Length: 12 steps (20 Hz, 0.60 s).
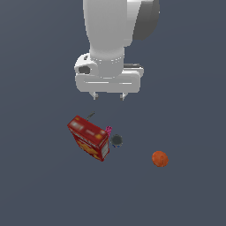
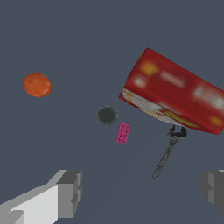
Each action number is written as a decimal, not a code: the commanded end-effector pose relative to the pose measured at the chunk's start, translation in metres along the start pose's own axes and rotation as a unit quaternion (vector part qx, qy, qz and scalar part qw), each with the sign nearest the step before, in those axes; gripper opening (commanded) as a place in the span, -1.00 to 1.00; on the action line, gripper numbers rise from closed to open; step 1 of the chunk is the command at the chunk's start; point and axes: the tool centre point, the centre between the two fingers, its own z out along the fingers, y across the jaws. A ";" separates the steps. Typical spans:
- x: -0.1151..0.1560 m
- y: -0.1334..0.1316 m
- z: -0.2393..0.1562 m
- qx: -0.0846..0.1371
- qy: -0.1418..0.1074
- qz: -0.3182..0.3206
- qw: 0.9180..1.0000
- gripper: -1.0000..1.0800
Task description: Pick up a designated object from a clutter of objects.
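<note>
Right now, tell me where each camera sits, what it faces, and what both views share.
Exterior view: off the arm, facing the scene; shows the white arm and its gripper, jaws open, above the clutter.
Wrist view: on the wrist, looking past the fingertips at the floor.
Shared: orange ball, red box, dark round item.

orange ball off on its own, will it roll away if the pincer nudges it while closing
Probably yes: the orange ball looks round and smooth, with nothing beside it to stop a roll. Its plain surface may slip between flat fingers, so a centred squeeze seems safest. The open pincer looks wide enough to straddle it.
</note>
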 end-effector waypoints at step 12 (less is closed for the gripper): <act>0.006 0.015 -0.014 -0.012 0.015 -0.015 1.000 0.92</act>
